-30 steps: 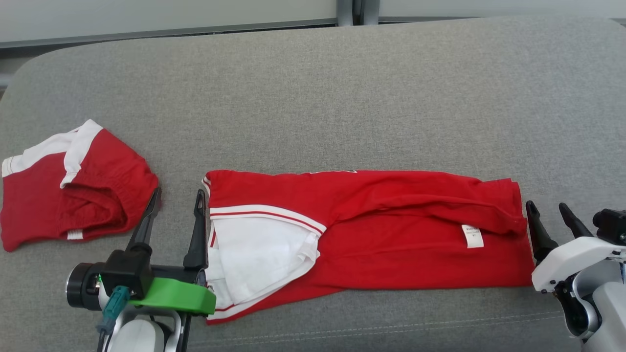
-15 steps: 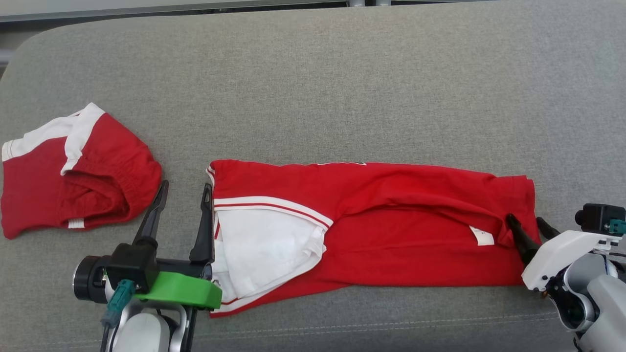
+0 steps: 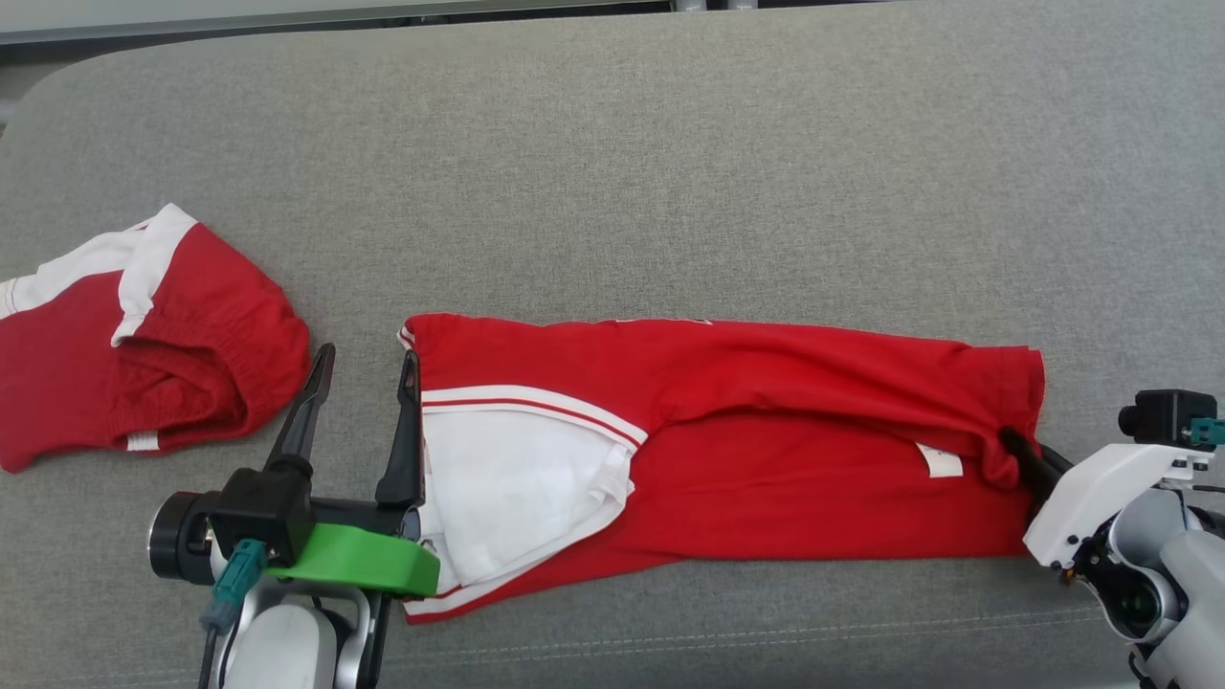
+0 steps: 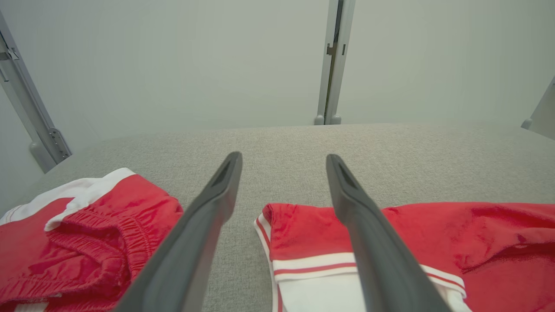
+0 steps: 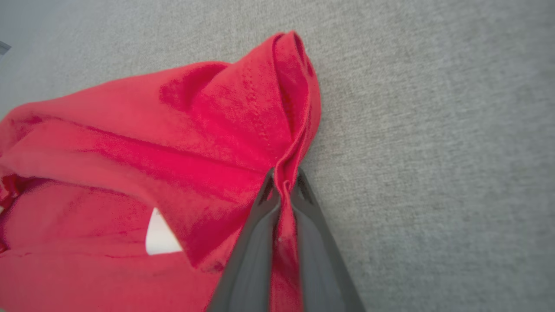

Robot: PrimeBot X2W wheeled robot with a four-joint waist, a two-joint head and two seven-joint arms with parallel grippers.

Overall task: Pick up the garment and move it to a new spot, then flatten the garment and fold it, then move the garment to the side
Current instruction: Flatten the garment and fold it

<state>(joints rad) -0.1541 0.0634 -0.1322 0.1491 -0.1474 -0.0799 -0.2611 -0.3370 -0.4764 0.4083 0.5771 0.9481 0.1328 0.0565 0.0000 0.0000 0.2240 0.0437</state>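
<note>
- Right gripper (image 3: 1020,450) clamped on the garment (image 3: 766,459), at its right hem
- Left gripper (image 3: 368,354) spread open, empty, at its left end
- White label (image 3: 943,461), print unreadable

red garment (image 3: 785,431) w/ white panel, red-white stripe trim; 2nd garment (image 3: 144,335) red & white; grey woven cushion (image 3: 670,172).

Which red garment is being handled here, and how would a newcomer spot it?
On the grey cushion, look to the middle. The garment is the long red strip with a white panel at one end and a white label near the other, where the right gripper pinches it; the neighbouring red bundle is short and bunched.
</note>
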